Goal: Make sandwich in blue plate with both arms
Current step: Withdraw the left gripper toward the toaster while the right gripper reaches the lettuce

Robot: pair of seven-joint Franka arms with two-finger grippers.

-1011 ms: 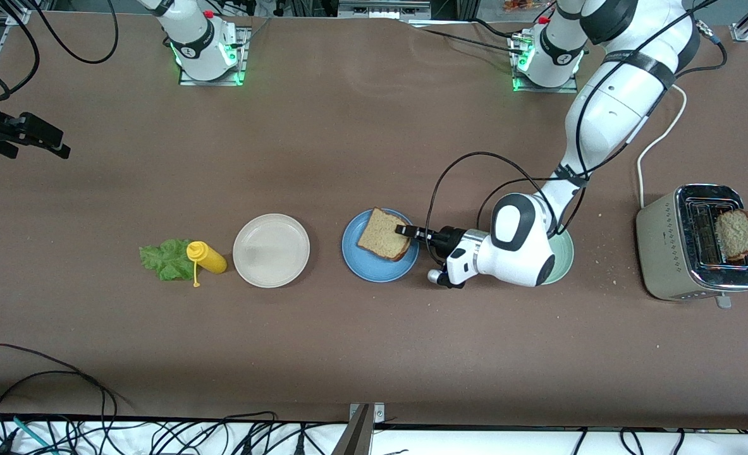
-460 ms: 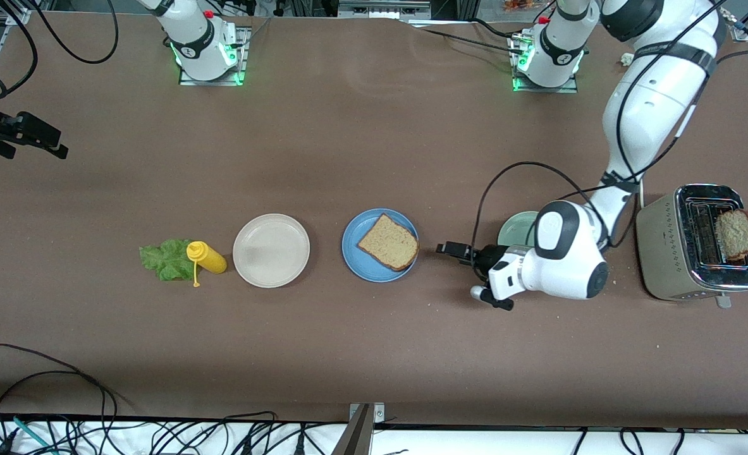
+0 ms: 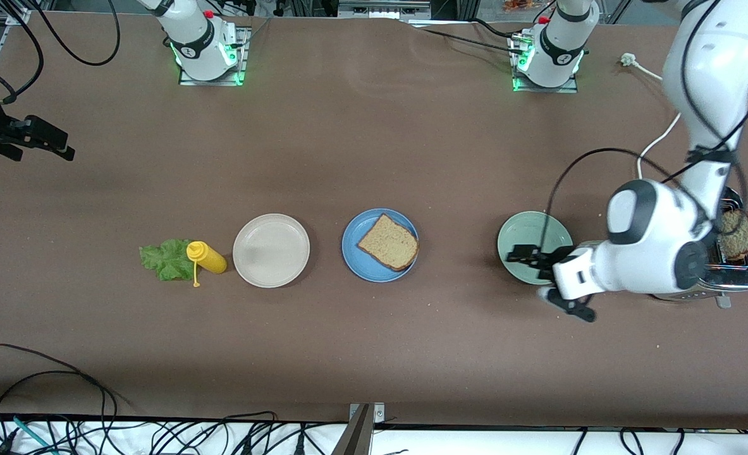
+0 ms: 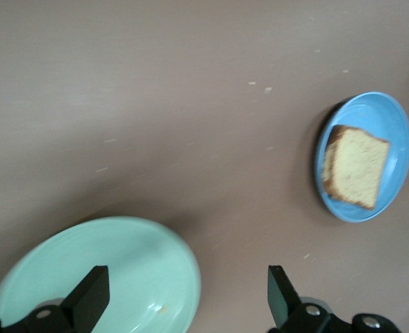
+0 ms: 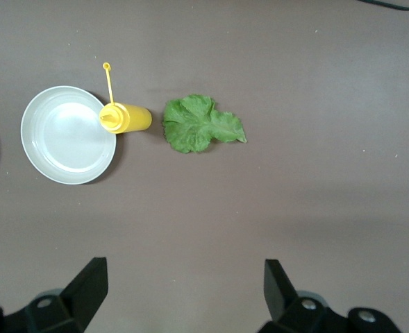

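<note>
1 bread slice (image 3: pixel 388 241) lies flat, corners diagonal, on the blue plate (image 3: pixel 356 265); left gripper (image 3: pixel 520 254), jaws spread, hovers over the green plate (image 3: pixel 525 229); right gripper (image 5: pixel 183 295), jaws spread, waits.

Bare table at twelve o'clock of blue plate (image 3: pixel 356 265), beige plate (image 3: pixel 271 251) at nine, pale green plate (image 3: pixel 525 232) at three

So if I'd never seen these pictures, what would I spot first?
Probably the bread slice lying on the blue plate mid-table. Next, the big white left arm, its open left gripper over the pale green plate. Another bread slice sticks out of the toaster beside it.
</note>
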